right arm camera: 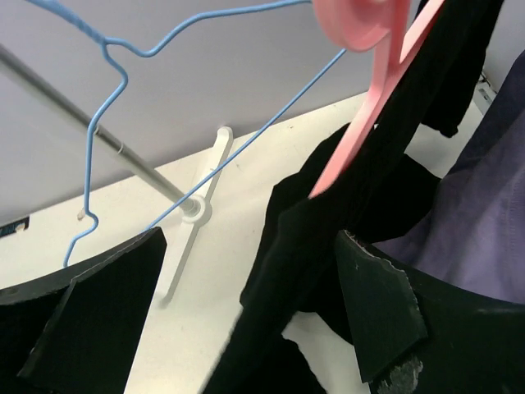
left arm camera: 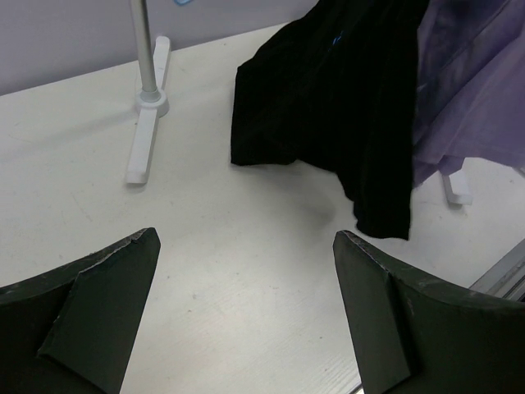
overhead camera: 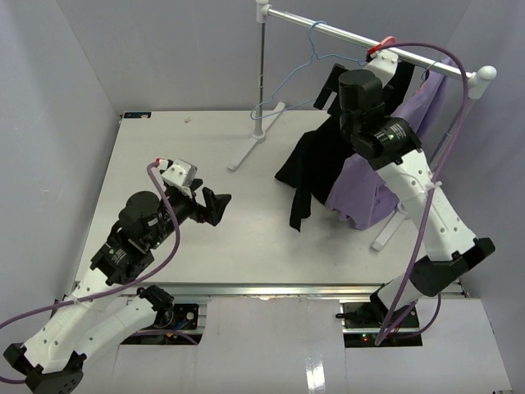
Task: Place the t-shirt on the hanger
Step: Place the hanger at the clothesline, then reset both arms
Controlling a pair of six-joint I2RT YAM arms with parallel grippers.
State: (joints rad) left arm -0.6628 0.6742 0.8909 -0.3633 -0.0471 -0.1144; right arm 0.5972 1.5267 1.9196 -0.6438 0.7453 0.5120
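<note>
the t-shirt (right arm camera: 328,238) hangs black and limp just ahead of your right gripper (right arm camera: 250,238). its folds fill the gap from the middle across to the right finger. the jaws there are spread wide and, as far as the wrist view shows, pinch nothing. the hanger (right arm camera: 369,98) slants down from above the jaws, and its pink arm runs into the cloth. its thick hook sits at the top edge of the view.

from above, the shirt drops from the rail (overhead camera: 344,34) in a long dark drape, and its lower end hangs above the table (overhead camera: 164,148). a tiny blue mark (left arm camera: 336,38) shows on the front, too small to read.

a blue wire hanger (right arm camera: 105,48) hangs above the right gripper's left finger, close beside the pink one. a lavender garment (right arm camera: 484,213) lies past the right finger, touching the shirt.

your left gripper (left arm camera: 246,238) is also spread and holds nothing. the shirt lies ahead of it and to the right, well apart. the rack foot (left arm camera: 143,139) stands ahead of its left finger.
</note>
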